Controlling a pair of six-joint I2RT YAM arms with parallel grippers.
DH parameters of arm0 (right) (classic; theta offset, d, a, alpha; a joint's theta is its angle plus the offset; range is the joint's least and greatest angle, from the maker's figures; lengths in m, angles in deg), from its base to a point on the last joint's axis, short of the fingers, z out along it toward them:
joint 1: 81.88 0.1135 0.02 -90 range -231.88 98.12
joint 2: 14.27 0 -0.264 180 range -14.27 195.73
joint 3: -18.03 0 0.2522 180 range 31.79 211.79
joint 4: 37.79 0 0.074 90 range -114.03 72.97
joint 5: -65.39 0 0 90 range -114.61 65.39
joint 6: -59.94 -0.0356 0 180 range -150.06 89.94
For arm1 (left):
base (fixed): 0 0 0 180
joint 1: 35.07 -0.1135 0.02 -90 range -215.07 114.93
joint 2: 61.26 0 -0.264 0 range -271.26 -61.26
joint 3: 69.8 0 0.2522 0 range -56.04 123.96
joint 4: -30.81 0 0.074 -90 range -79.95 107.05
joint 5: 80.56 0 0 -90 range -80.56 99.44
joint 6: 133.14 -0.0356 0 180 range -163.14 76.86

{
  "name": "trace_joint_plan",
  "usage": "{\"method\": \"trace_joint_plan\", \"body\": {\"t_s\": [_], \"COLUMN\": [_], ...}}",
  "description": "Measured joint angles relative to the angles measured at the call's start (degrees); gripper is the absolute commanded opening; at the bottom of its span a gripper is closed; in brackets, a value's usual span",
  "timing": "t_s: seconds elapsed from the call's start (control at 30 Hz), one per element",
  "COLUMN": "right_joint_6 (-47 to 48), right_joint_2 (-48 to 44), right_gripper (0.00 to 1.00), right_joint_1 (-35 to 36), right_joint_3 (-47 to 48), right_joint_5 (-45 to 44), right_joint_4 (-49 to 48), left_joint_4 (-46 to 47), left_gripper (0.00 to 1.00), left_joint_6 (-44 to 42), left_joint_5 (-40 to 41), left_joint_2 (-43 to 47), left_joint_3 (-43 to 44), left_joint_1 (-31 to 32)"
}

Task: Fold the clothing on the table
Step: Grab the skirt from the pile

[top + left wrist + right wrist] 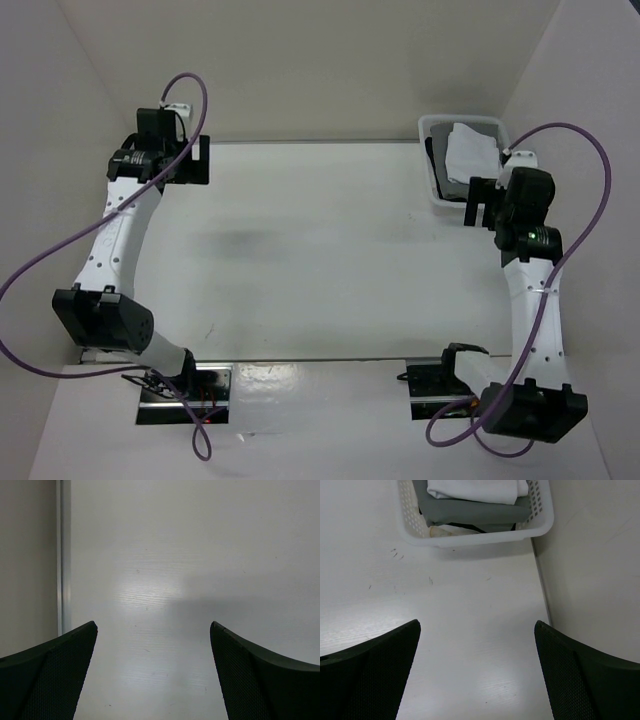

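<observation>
While gaping empty, pointing the right gripper (477, 625) at clothing (475, 490) lying in a basket (470, 539) at twelve o'clock; spreading the left gripper (153, 625) likewise.

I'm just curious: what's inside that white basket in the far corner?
The white clothing lies on top of a dark grey cloth. Anything beneath them is only partly covered.

White clothing (475, 489), soft, lying in basket (470, 538) at far right, plain white table (320, 260)

Far right corner of desk (320, 250) occupied by basket (470, 539); inside it, clothing (475, 489) laid on other cloth (475, 511).
</observation>
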Motion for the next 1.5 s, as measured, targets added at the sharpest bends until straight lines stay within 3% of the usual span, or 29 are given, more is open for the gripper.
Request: {"method": "trace_joint_plan", "body": {"t_s": [0.5, 0.8, 1.1, 1.5], "right_joint_6": [-0.2, -0.3, -0.3, 0.0], "right_joint_2": [27.0, 40.2, 51.3, 58.9], "right_gripper": [0.94, 0.89, 0.85, 0.74], "right_joint_1": [0.0, 0.0, 0.0, 0.4], "right_joint_3": [5.6, 18.4, 25.2, 34.6], "right_joint_5": [0.0, 0.2, 0.4, 0.3], "right_joint_4": [-4.7, -8.1, -9.1, -7.1], "left_joint_4": [0.2, 0.9, 0.9, 1.4], "left_gripper": [0.99, 0.99, 0.99, 0.99], "left_joint_6": [-1.6, -1.7, -1.9, -1.9], "left_joint_5": [0.6, 2.2, 3.7, 4.2], "left_joint_2": [10.8, 13.5, 12.0, 7.9], "left_joint_3": [-20.2, -20.6, -20.6, -19.8], "left_joint_1": [0.3, 0.3, 0.3, 0.3]}}
